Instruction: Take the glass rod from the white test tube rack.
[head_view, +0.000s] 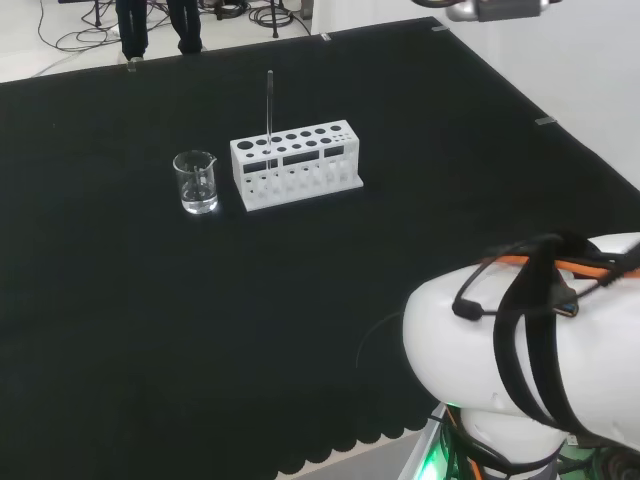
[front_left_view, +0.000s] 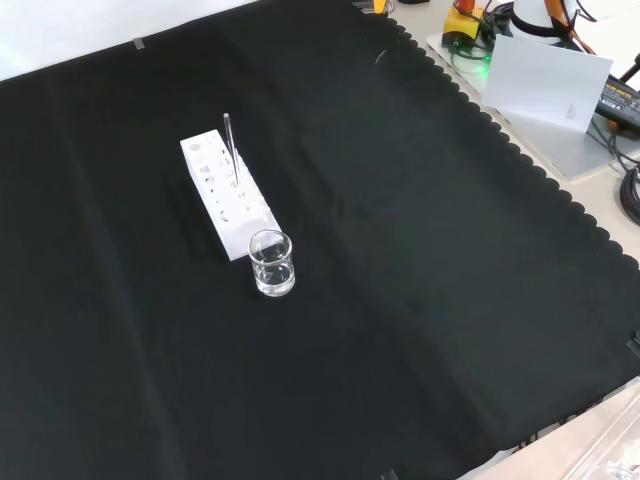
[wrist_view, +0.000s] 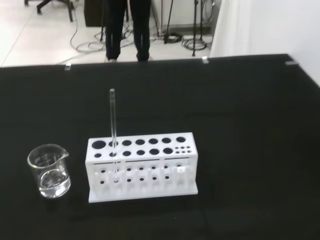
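Can't tell how the hand is set from here. The thin, clear glass rod stands upright in a round hole near one end of the blocky white test tube rack, out in the middle of the matte black cloth. A clear spouted beaker sits just beside that end.

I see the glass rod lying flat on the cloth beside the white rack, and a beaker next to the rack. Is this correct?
Not quite. The glass rod is not lying on the cloth: the wrist view shows it standing upright in a hole of the white rack. The beaker is indeed next to the rack.
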